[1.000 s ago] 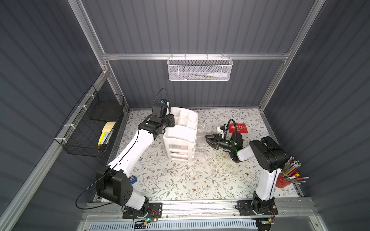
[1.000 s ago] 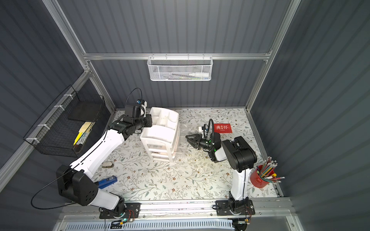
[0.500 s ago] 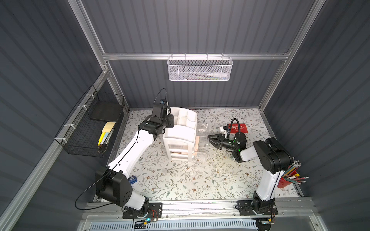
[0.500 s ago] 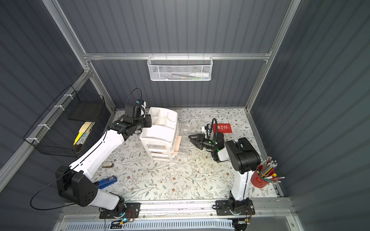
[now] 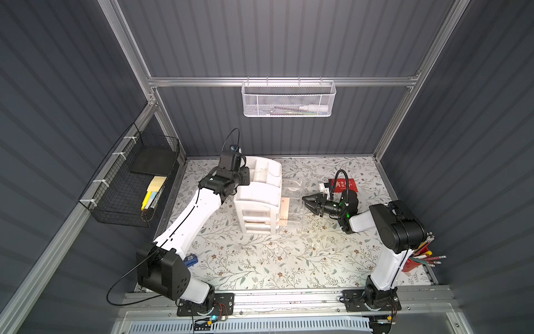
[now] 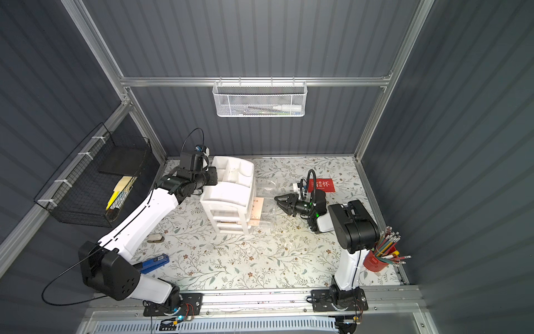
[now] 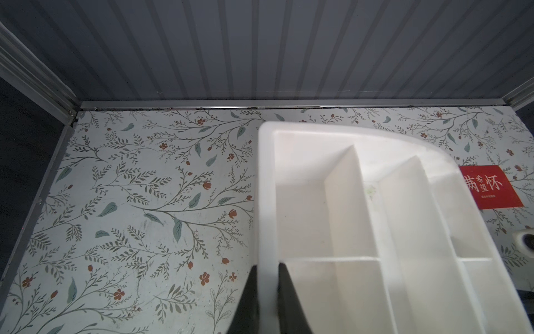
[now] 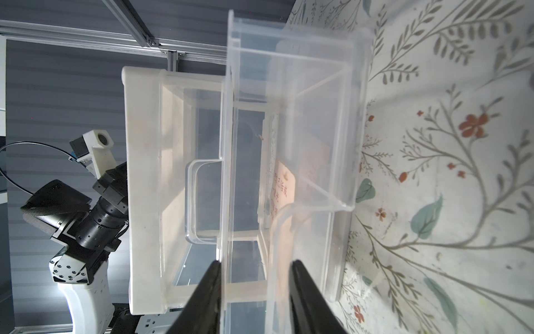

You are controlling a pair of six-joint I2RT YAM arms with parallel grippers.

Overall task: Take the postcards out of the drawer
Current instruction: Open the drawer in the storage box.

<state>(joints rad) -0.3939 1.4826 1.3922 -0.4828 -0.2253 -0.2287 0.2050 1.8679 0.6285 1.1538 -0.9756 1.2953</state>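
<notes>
A white organizer [image 5: 260, 191] [image 6: 231, 188] stands mid-table. Its clear drawer [image 5: 294, 199] [image 6: 267, 202] [image 8: 318, 86] is pulled out toward the right. Peach-pink postcards [image 5: 284, 208] [image 6: 257, 209] [image 8: 284, 185] lie inside it. A red postcard [image 5: 344, 185] [image 6: 322, 185] [image 7: 488, 186] with white characters lies flat on the table behind the right arm. My right gripper [image 5: 305, 202] [image 6: 278, 202] [image 8: 255, 289] is at the drawer's front, its two fingers closed against the clear handle. My left gripper [image 7: 267, 289] is shut on the left wall of the organizer's top tray [image 7: 265, 202].
A black wire basket [image 5: 130, 185] holding yellow pads hangs on the left wall. A white mesh basket [image 5: 287, 99] hangs on the back wall. A red cup of pencils [image 6: 375, 260] stands front right. A blue stapler [image 6: 153, 263] lies front left.
My right gripper has moved right, away from the organizer, drawing the clear drawer out; the peach-pink postcards came into view. The left arm has not moved.
</notes>
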